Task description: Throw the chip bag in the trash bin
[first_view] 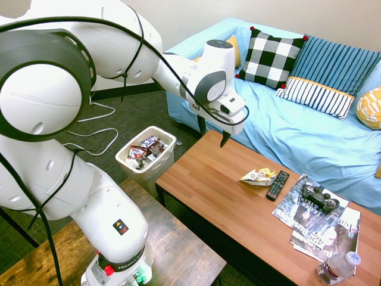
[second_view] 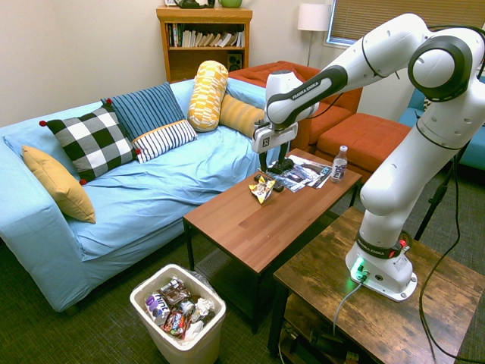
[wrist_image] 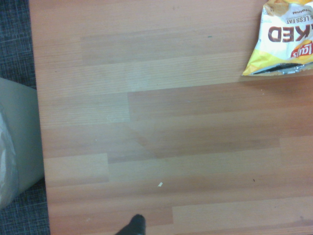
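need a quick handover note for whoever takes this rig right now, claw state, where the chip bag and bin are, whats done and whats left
Claw: open, empty, pointing down above the coffee table, not yet over the bag.
Chip bag: lying on the table beside the black remote, untouched.
Trash bin: on the floor off the table's end, already holding wrappers.
Done: nothing of the job itself.
Left: move over the bag, lower, grip it, carry it to the bin and drop it in.
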`<control>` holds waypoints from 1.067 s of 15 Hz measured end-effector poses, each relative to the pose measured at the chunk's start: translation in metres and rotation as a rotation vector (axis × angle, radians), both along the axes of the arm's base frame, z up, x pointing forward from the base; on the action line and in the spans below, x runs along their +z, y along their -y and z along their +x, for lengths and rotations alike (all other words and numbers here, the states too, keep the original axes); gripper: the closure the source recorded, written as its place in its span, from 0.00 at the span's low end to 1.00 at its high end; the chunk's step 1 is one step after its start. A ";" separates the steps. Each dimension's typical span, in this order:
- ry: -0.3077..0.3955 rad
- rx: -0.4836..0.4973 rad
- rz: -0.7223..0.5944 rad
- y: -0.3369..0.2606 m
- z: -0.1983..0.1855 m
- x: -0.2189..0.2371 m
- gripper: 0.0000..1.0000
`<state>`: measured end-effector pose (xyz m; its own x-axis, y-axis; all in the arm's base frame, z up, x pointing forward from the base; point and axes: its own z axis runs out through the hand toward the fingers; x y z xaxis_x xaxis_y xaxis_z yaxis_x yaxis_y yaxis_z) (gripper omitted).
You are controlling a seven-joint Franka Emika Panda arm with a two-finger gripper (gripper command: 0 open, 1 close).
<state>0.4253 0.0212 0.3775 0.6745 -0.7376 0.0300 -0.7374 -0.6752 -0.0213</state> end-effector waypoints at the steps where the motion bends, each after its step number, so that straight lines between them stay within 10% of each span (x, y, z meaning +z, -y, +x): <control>1: 0.001 -0.003 0.004 0.000 0.001 0.000 0.00; 16: -0.079 -0.386 0.003 0.124 0.139 -0.114 0.00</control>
<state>0.5639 -0.1031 0.2630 0.3474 -0.9376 -0.0136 -0.9366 -0.3477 0.0441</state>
